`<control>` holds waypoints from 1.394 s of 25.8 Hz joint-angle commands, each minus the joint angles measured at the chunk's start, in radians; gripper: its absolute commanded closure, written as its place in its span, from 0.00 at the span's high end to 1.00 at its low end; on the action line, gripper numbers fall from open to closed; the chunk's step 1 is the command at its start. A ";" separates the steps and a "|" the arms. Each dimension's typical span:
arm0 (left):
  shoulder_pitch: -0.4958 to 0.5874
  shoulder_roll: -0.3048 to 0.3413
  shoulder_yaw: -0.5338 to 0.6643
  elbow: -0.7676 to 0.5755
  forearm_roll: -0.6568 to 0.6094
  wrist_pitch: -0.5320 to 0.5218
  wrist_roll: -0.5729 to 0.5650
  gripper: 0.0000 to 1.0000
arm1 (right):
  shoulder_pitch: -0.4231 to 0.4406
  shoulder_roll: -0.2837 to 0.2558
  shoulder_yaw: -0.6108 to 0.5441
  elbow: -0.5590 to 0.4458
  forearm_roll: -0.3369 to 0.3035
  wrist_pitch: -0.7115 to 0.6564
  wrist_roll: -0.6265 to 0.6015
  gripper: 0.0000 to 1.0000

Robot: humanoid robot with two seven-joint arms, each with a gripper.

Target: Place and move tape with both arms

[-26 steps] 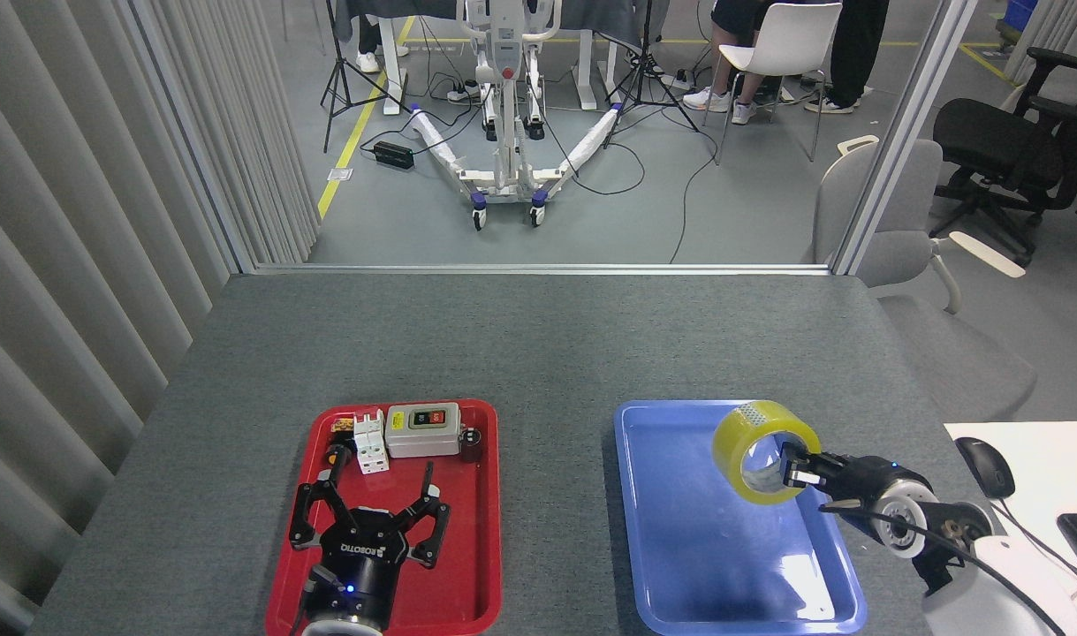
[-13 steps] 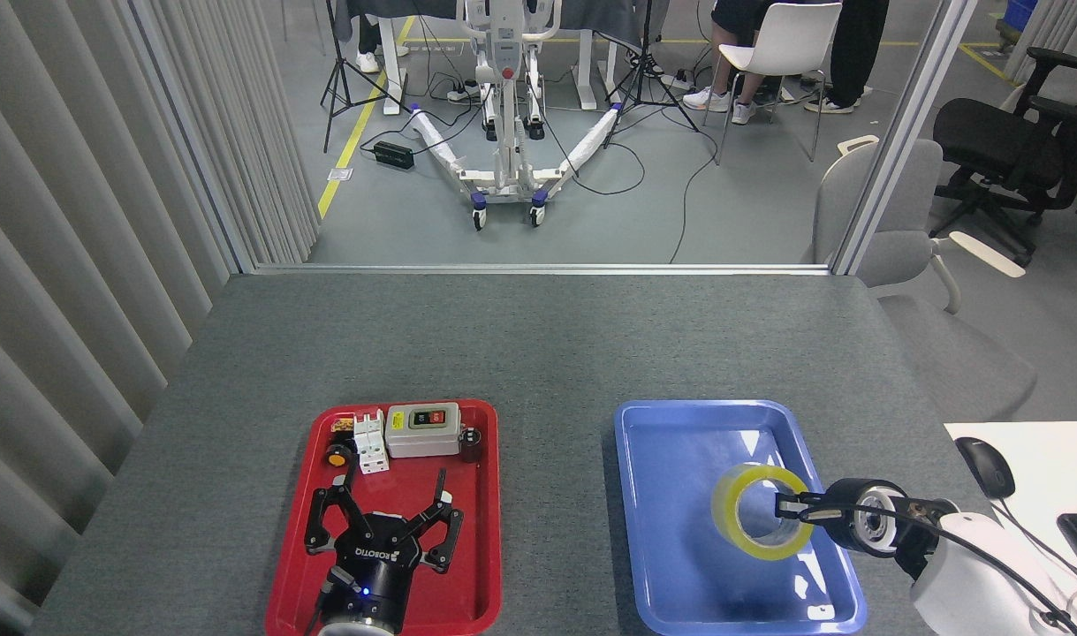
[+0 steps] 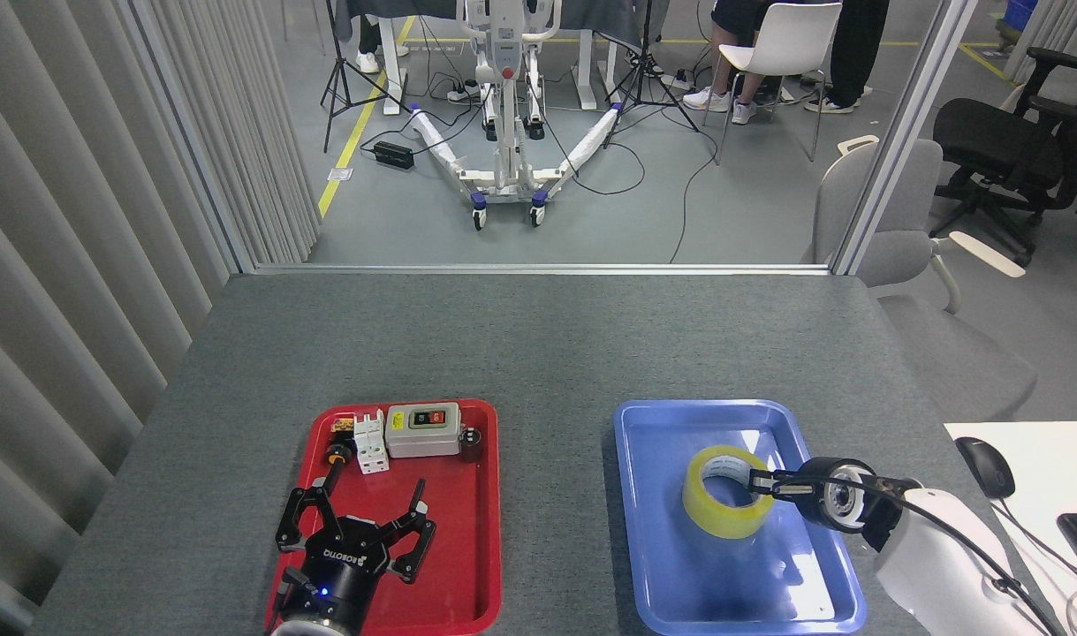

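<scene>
Grey table point(image 3: 538, 336) carried red tray point(image 3: 481, 565) at left w/ switch box point(image 3: 424, 429), white breaker point(image 3: 370, 441), small orange button point(image 3: 335, 456). Blue tray point(image 3: 644, 530) at right. Mouse point(image 3: 983, 465) on white desk; chairs, cables on floor beyond.

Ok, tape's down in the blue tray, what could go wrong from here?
1. The right hand seems to grip the tape by its rim, one finger inside the core; pulling away before opening fully could drag or tip it.
2. The left hand hangs open over the red tray, near the small switch parts; moving could knock them.
</scene>
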 commanded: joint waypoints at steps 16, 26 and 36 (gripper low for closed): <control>-0.014 0.055 0.020 -0.001 0.114 -0.111 -0.058 1.00 | 0.300 0.230 -0.678 -0.285 0.657 -0.329 -0.508 0.98; -0.027 0.054 0.034 0.000 0.117 -0.111 -0.059 1.00 | 0.524 0.232 -0.721 -0.334 0.789 -0.330 -0.888 0.99; -0.070 0.045 0.109 0.082 0.168 -0.097 -0.061 1.00 | 0.619 0.220 -0.673 -0.415 0.751 -0.321 -0.877 0.99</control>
